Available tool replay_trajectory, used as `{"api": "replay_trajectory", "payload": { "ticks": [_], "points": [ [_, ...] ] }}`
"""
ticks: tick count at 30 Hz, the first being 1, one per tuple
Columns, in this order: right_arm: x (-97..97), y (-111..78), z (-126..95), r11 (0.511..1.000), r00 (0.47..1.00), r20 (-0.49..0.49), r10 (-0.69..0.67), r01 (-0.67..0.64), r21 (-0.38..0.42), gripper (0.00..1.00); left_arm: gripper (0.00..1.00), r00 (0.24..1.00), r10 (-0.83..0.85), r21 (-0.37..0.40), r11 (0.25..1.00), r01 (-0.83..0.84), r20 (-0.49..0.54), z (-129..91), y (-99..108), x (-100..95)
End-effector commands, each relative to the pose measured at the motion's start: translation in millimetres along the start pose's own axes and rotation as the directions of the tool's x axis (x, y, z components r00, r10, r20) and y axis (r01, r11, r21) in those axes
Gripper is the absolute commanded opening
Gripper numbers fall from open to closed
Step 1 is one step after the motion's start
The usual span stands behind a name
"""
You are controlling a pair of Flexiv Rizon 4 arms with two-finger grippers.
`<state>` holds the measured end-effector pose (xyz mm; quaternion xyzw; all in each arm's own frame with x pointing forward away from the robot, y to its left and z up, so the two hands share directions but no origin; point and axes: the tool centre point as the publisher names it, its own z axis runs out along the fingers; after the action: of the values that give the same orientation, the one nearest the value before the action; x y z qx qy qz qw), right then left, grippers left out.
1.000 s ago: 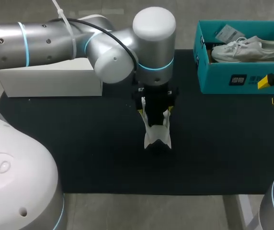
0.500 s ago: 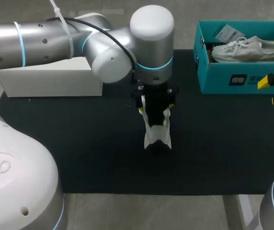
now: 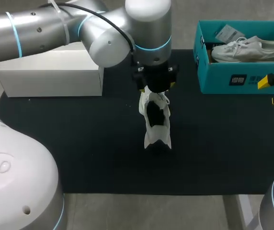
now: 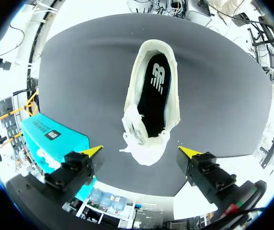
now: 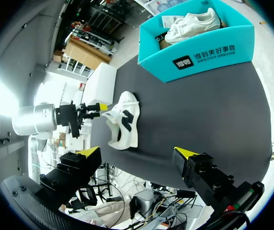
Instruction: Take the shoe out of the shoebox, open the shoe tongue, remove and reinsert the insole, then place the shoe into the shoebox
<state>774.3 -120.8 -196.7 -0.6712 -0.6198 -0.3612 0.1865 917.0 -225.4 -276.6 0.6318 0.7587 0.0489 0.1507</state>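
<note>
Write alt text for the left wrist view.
A white shoe sits on the black mat, dark insole showing, just ahead of the open left end effector. The teal shoebox sits beside one finger.

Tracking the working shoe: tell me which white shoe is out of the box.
The shoe on the black mat, ahead of the left gripper, dark insole showing; the other shoe lies inside the teal shoebox.

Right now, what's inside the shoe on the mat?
A dark insole lies inside the white shoe, seen from the left wrist view. Its front end is covered by the bunched tongue and laces, so the toe area cannot be seen.
</note>
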Motion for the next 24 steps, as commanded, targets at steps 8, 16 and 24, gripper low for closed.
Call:
{"api": "replay_trajectory", "payload": {
  "ticks": [8,16,24],
  "points": [
    [0.2,-0.7,0,1.000,1.000,0.002,0.001,-0.001,0.000,1.00,0.00,0.998,-0.064,-0.057,0.996,0.063,-0.014,18,20,-7.4],
    [0.2,-0.7,0,1.000,1.000,0.002,0.001,-0.001,0.000,1.00,0.00,0.996,-0.083,-0.014,0.997,0.082,-0.024,43,10,-7.2],
    [0.2,-0.7,0,1.000,1.000,0.002,0.001,-0.001,0.000,1.00,0.00,0.992,-0.075,0.008,0.997,0.077,-0.106,41,-14,26.5]
  ]
}}
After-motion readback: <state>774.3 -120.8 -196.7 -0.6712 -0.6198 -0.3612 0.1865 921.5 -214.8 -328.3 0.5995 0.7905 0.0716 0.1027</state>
